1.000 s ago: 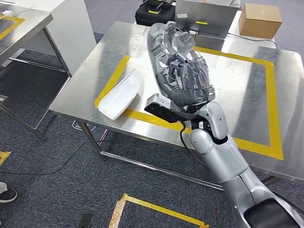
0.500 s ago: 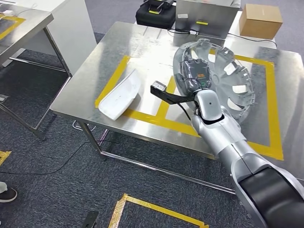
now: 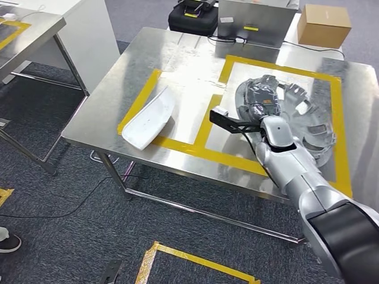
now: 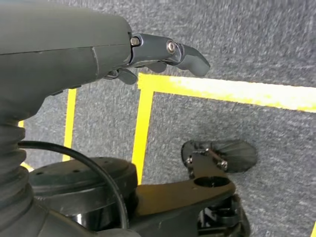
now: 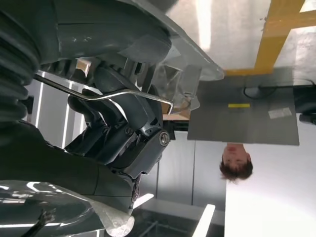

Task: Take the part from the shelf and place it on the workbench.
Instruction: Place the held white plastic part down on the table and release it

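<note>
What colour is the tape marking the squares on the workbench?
Yellow: the tape outline on the steel workbench is bright yellow, clearest in the head view.

Head view looks down from high at the workbench (image 3: 188, 65); right wrist view sits close above it; left wrist view faces floor.

Evenly and brightly lit from overhead. Broad pale glare across the steel table (image 3: 188, 65) beyond and to the left of the right hand (image 3: 261, 103), with only a soft, short shadow under the held part (image 3: 308, 121). Head view sharp throughout (slight bowing of straight edges toward the corners). Right wrist view washed out behind the hand, blown white at the table surface, near parts soft. Left wrist view dimmer, left hand (image 4: 164, 54) crisp, carpet slightly grainy.
</note>
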You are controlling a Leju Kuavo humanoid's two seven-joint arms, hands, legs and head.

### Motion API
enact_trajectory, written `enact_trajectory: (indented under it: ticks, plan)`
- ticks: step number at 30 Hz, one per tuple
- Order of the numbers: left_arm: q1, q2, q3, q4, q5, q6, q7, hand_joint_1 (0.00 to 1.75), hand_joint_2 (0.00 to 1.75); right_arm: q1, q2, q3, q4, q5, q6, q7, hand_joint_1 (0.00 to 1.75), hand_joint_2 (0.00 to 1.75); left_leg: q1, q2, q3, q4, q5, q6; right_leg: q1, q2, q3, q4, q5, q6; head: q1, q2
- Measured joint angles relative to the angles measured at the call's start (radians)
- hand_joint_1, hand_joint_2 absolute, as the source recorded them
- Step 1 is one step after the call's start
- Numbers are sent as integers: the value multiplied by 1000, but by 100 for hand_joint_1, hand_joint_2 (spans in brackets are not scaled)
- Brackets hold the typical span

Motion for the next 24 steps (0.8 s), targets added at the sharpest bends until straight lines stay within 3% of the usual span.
enact_trajectory:
  ticks: [19, 23, 24]
  plan:
    - [-1, 0, 0, 0, -2, 11, -34, 0, 175, 32, -19, -57, 8, -26, 0, -29, 175, 175, 0, 0, 0, 0, 0, 0, 0, 0, 0, 0, 0, 0, 0, 0]
    - [-2, -1, 2, 0, 11, 34, -45, 0, 175, 48, -20, -59, 7, -35, -16, -54, 0, 0, 0, 0, 0, 0, 0, 0, 0, 0, 0, 0, 0, 0, 0, 0]
    - [-3, -1, 4, 0, 13, 41, -44, 0, 131, 51, -20, -61, 6, -39, -22, -60, 0, 0, 0, 0, 0, 0, 0, 0, 0, 0, 0, 0, 0, 0, 0, 0]
